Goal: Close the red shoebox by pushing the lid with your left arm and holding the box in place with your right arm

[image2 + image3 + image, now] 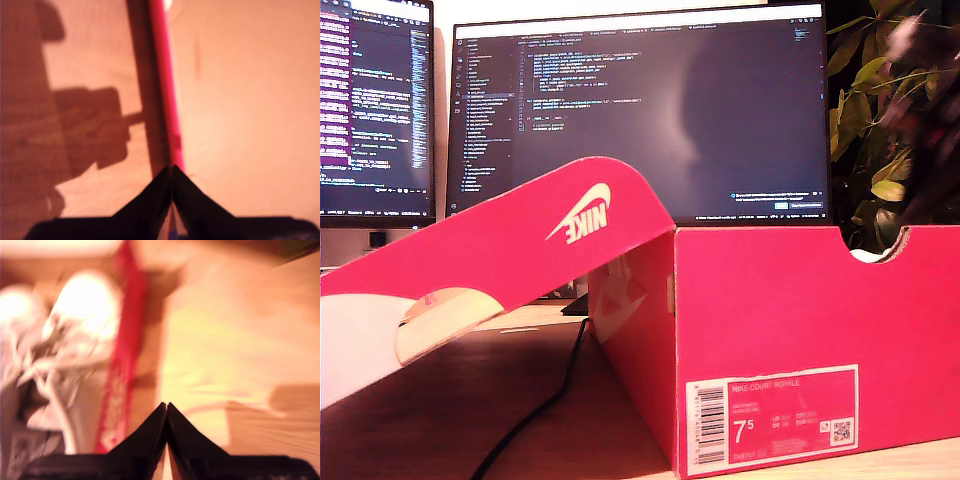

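Above the box wall: my first gripper point(172, 172) hangs with its two dark jaws pressed tip to tip, nothing between them.
First gripper's surroundings: the thin red edge of the lid point(165, 85) runs straight away from the closed tips; pale cardboard lies on one side of that edge, and wood with the gripper's own shadow on the other.
Second gripper: my second gripper point(166, 407) is also drawn closed, its tips meeting and holding nothing, poised over bare wood just beside the shoebox point(125, 355).
Inside the box: beyond the red wall nearest my second gripper, white sneakers point(82, 325) with loose laces lie in the shoebox; the picture is blurred, so finer detail cannot be told.
Shoebox: in the exterior view the red shoebox point(800, 330) stands on the wooden table point(470, 400), a white size label point(772, 418) on its near end.
Lid: the lid point(520, 235), white logo showing, is hinged at the box's top edge and slopes down and away from the box toward the exterior view's left, well open.
Beside the box: a black cable point(555, 385) trails across the table under the raised lid.
Behind the box: two monitors point(640, 110) show dark screens of code, and a leafy plant point(885, 130) rises past the box's far corner.
Arms: one arm shows, blurred, at the upper right in the exterior view.
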